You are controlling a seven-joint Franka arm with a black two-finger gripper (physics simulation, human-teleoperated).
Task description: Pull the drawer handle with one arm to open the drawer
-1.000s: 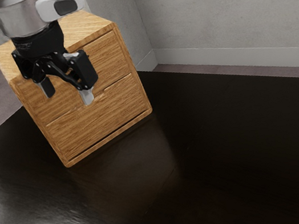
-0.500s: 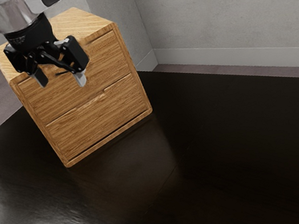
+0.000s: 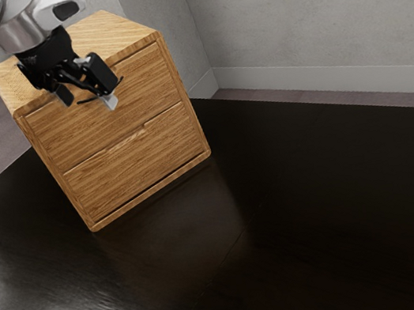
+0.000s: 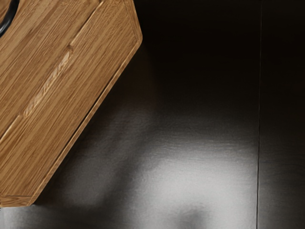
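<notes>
- Seen from the exterior view, my black two-finger gripper hangs at about 10 o'clock, right in front of the upper edge of the light oak two-drawer cabinet.
- Its fingers are spread wide, with nothing pinched between them.
- A thin black wire drawer handle runs across the top drawer front, partly between the fingers; I cannot tell whether either finger touches it.
- The top drawer front looks flush with the cabinet face, and so does the lower drawer front at 6 o'clock from it.
- The cabinet stands on the glossy black table, with the grey plaster wall at 12 o'clock beyond.
- From the wrist view I get the cabinet's wood-grain face and, beside it, the dark tabletop carrying a pale glare patch.
</notes>
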